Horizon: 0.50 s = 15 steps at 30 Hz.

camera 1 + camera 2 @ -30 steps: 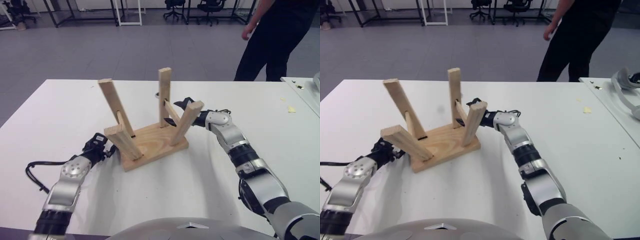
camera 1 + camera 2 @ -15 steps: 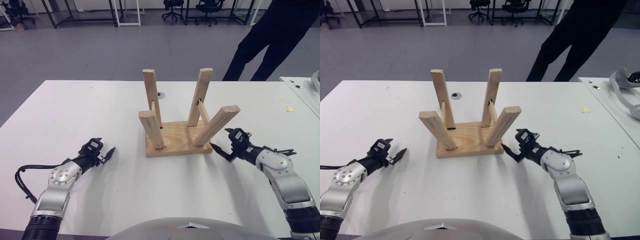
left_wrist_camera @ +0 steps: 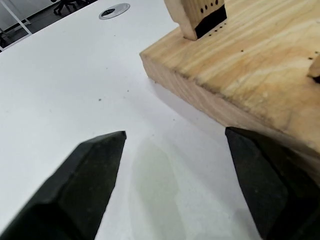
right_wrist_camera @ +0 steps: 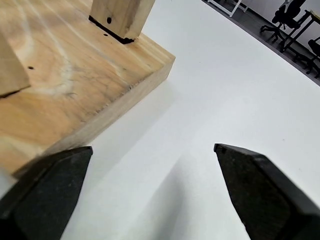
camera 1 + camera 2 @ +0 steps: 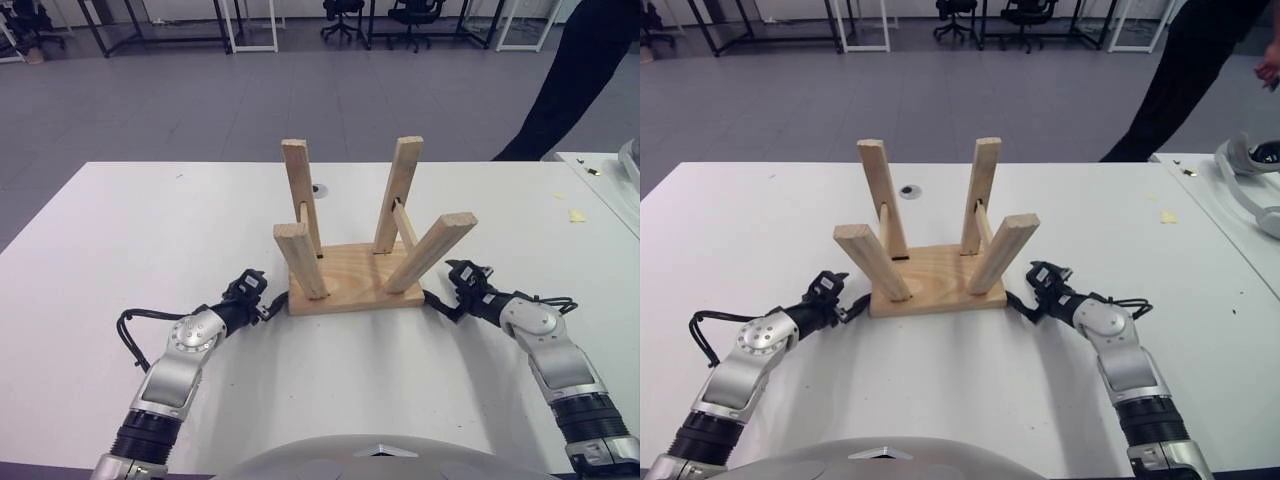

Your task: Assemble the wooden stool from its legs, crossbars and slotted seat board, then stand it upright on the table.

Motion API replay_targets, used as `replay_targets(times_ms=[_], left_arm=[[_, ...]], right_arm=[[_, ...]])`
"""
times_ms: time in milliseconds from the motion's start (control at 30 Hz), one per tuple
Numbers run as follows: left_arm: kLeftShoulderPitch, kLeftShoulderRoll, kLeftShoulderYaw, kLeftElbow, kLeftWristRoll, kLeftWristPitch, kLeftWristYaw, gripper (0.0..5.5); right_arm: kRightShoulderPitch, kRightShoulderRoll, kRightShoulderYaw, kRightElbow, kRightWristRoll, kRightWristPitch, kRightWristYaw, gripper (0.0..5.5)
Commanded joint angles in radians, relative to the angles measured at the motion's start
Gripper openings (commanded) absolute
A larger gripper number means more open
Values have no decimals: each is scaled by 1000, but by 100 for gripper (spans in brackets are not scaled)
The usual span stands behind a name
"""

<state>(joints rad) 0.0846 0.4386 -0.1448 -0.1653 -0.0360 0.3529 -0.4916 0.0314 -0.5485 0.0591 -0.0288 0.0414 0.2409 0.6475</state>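
The wooden stool stands upside down on the white table [image 5: 120, 230], its seat board [image 5: 350, 275] flat and its legs [image 5: 298, 195] pointing up, with a crossbar [image 5: 405, 222] between the right pair. My left gripper [image 5: 268, 303] sits low at the board's left edge, open [image 3: 175, 134], one fingertip [image 3: 260, 165] close beside the board's side. At the board's right edge my right gripper [image 5: 437, 300] is also open [image 4: 153, 148], one finger [image 4: 55, 175] next to the board's corner [image 4: 150, 65]. Nothing is held.
A round cable grommet [image 5: 318, 187] lies in the table behind the stool. A second table with a white object [image 5: 1250, 185] stands at the right. A black cable [image 5: 135, 325] loops beside my left arm. A person stands beyond the far right corner.
The stool, skewed and touched by both grippers a second ago, now sits square. Since half a second ago my left gripper slid right to the board's edge; the right one edged closer.
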Motion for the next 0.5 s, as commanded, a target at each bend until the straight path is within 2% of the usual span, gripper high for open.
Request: replay_targets(times_ms=[33, 133, 300, 500], left_arm=[[45, -32, -8, -228, -131, 200, -40, 368], [47, -12, 128, -433, -300, 395, -69, 368], [45, 72, 324, -605, -521, 617, -117, 368], [61, 191, 408, -667, -608, 680, -159, 368]], right_arm=[[32, 33, -35, -293, 194, 166, 50, 458], [52, -49, -131, -497, 356, 370, 101, 458], [59, -212, -321, -675, 642, 671, 174, 458], [-16, -263, -425, -725, 792, 779, 138, 458]])
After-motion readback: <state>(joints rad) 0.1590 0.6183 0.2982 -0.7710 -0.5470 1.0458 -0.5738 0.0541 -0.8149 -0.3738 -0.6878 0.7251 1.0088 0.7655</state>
